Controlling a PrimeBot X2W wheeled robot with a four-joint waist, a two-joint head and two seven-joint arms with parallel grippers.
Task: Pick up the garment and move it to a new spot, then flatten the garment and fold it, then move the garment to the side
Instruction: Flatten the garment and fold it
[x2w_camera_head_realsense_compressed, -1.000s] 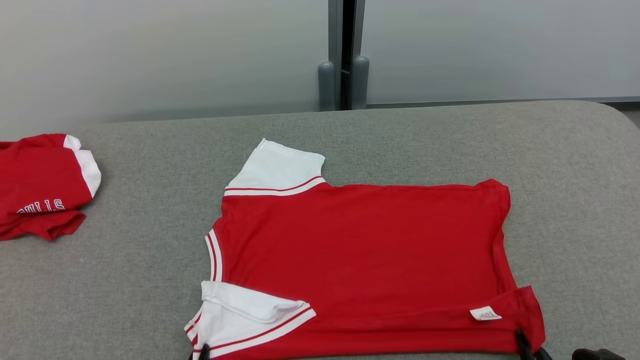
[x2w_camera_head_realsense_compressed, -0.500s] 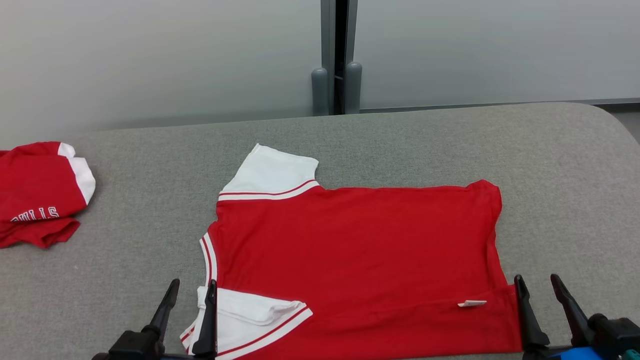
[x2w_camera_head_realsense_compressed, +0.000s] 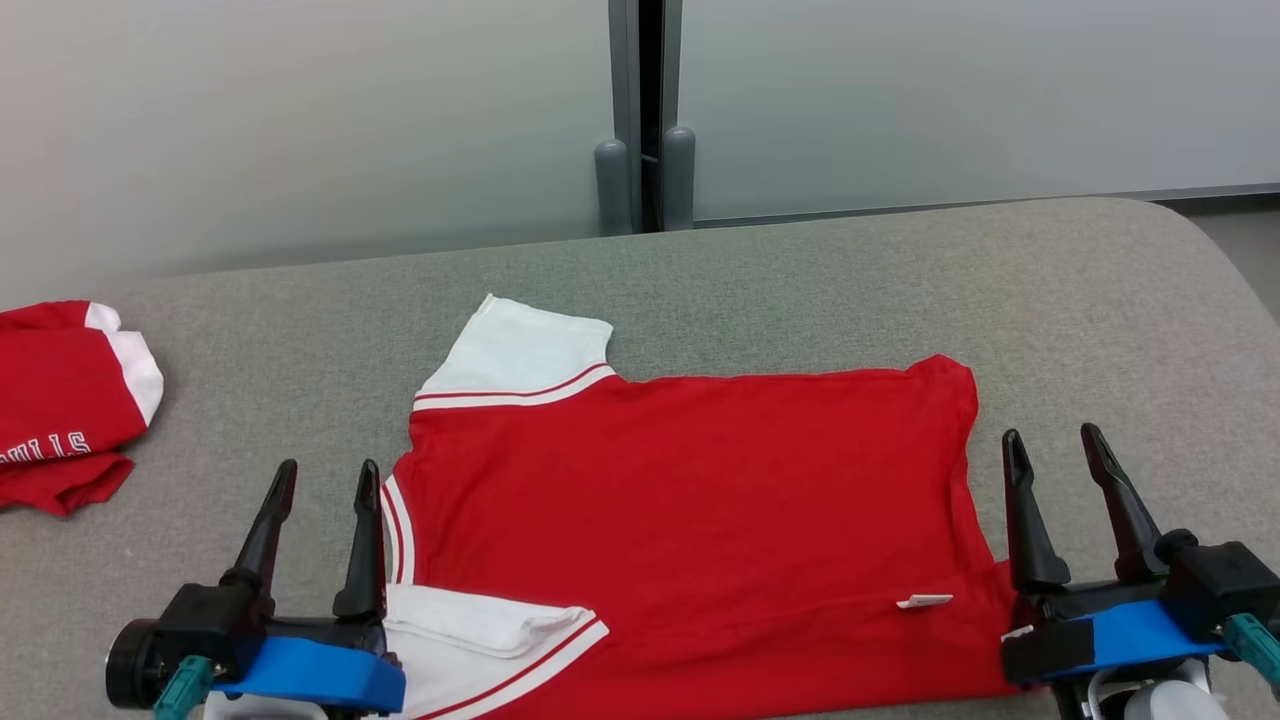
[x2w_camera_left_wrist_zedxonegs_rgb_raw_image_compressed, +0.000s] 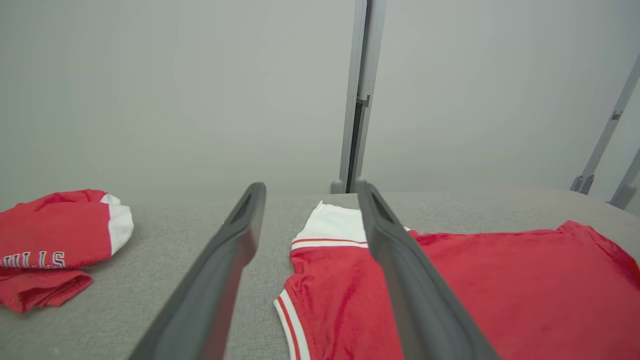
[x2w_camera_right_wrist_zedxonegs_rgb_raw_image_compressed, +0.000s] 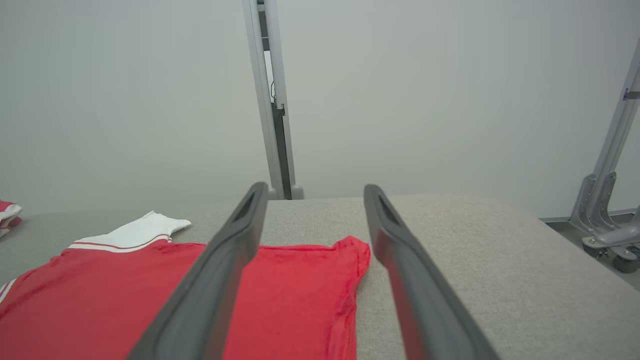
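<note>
The garment (x2w_camera_head_realsense_compressed: 690, 500), a red shirt with white sleeves, lies spread flat on the grey table (x2w_camera_head_realsense_compressed: 1100, 320), collar to the left and hem to the right. Its near edge is turned over, showing a small white label (x2w_camera_head_realsense_compressed: 925, 601) and a folded near sleeve (x2w_camera_head_realsense_compressed: 480, 625). My left gripper (x2w_camera_head_realsense_compressed: 329, 468) stands open just left of the collar, with nothing between its fingers. My right gripper (x2w_camera_head_realsense_compressed: 1051, 435) is open beside the hem at the right, also holding nothing. The left wrist view shows the garment (x2w_camera_left_wrist_zedxonegs_rgb_raw_image_compressed: 500, 285) past my open left gripper (x2w_camera_left_wrist_zedxonegs_rgb_raw_image_compressed: 311, 190). In the right wrist view the garment (x2w_camera_right_wrist_zedxonegs_rgb_raw_image_compressed: 125, 295) lies behind my open right gripper (x2w_camera_right_wrist_zedxonegs_rgb_raw_image_compressed: 312, 189).
A second red garment (x2w_camera_head_realsense_compressed: 60, 400), bunched and with white lettering, lies at the table's far left. Pale wall panels with a grey post (x2w_camera_head_realsense_compressed: 640, 180) stand behind the table. The table's right end is rounded; a metal frame (x2w_camera_right_wrist_zedxonegs_rgb_raw_image_compressed: 605, 215) stands on the floor beyond it.
Both grippers, shut on the garment's near corners a second ago, have opened and let go, and now show in full. The head camera has shifted a little.
</note>
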